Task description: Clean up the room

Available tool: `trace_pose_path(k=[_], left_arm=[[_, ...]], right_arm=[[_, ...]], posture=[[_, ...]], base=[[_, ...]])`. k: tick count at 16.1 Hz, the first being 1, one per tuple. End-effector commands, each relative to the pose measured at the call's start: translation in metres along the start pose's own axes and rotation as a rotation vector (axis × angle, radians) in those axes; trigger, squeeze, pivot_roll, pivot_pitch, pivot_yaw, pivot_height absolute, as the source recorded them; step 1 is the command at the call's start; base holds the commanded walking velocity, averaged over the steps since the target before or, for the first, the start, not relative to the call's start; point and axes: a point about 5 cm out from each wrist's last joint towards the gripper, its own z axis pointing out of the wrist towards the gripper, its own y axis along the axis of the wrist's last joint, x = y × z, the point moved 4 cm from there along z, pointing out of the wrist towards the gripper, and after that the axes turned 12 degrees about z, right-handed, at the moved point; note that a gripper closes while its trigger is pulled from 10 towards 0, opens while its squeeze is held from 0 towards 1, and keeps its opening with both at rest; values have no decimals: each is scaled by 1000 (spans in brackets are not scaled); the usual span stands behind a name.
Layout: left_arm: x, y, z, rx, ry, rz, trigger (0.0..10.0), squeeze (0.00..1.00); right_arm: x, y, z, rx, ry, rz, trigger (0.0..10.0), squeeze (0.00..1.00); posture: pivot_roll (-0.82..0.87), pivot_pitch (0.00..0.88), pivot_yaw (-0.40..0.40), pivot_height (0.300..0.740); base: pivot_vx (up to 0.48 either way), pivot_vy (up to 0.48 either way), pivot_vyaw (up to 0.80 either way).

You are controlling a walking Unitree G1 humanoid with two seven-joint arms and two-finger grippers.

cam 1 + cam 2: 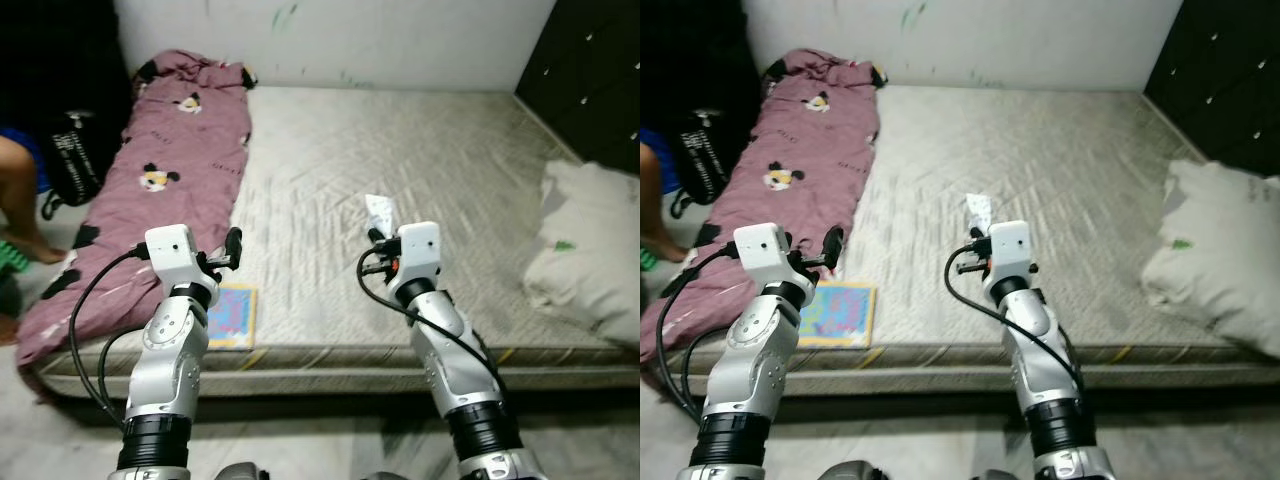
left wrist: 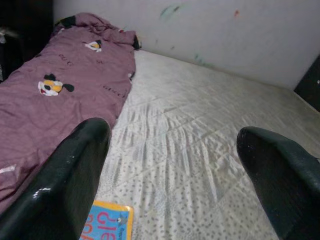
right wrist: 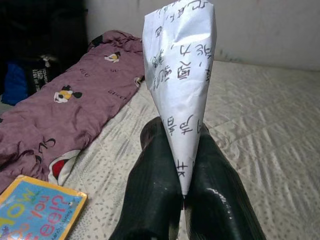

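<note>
Right fingers pinch paper; left fingers apart

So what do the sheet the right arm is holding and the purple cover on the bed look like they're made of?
The sheet in the right end effector looks like thin white paper: matte, creased into a cone, with handwriting. The purple cover looks like soft woven fabric, probably cotton or a blend: it rumples into folds and carries printed cartoon figures.

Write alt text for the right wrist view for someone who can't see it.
The right gripper, shut, pinches a folded sheet of handwritten paper upright above a mattress. Beyond lie a maroon cartoon-print blanket and, nearer, a colourful book.
</note>
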Motion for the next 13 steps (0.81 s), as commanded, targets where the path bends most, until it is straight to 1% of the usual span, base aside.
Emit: trace_pose_path(k=[1, 5, 13], left_arm=[[-11, 5, 1, -22, -35, 0, 10000, 0], [-12, 8, 0, -42, -45, -12, 10000, 0], [-13, 9, 0, -46, -54, -9, 10000, 0]], right_arm=[[-7, 1, -1, 3, -20, -1, 10000, 0], [-7, 1, -1, 6, -19, -4, 10000, 0], [-7, 1, 0, 5, -20, -4, 10000, 0]], posture=[[17, 0, -10, 740], [15, 0, -10, 740], [18, 0, -11, 740]], base=[[0, 0, 0], [0, 0, 0], [282, 0, 0]])
